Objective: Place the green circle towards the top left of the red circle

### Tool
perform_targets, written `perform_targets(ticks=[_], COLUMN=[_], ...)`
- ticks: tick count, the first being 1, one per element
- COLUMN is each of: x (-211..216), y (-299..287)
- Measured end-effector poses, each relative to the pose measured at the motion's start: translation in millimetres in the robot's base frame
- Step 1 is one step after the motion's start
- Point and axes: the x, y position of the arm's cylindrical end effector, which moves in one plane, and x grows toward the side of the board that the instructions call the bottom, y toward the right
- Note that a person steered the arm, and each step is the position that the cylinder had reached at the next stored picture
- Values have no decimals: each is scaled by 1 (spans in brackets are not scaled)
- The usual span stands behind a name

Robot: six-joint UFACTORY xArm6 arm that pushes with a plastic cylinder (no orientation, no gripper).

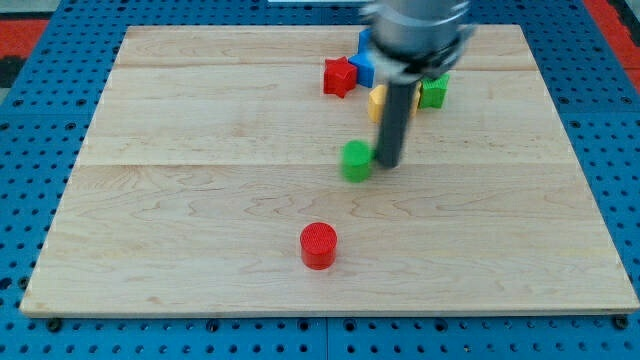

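The green circle (356,160) lies near the middle of the wooden board (200,200). The red circle (319,245) lies below it and a little to its left. My tip (387,163) rests on the board right beside the green circle's right side, touching it or nearly so. The dark rod rises from there toward the view's top, where the arm is blurred.
A cluster of blocks sits at the view's top, partly hidden behind the rod: a red star (340,76), a blue block (363,68), a yellow block (378,101) and a green block (433,91). Blue pegboard (40,120) surrounds the board.
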Motion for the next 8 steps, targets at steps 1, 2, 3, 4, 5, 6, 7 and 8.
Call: perform_targets(ticks=[1,2,3,4,5,6,7,8], x=[41,-20,-51,-51,-5,17,-36,-26], y=[-50,-44,-87,-117,-116,-99,-92,-59])
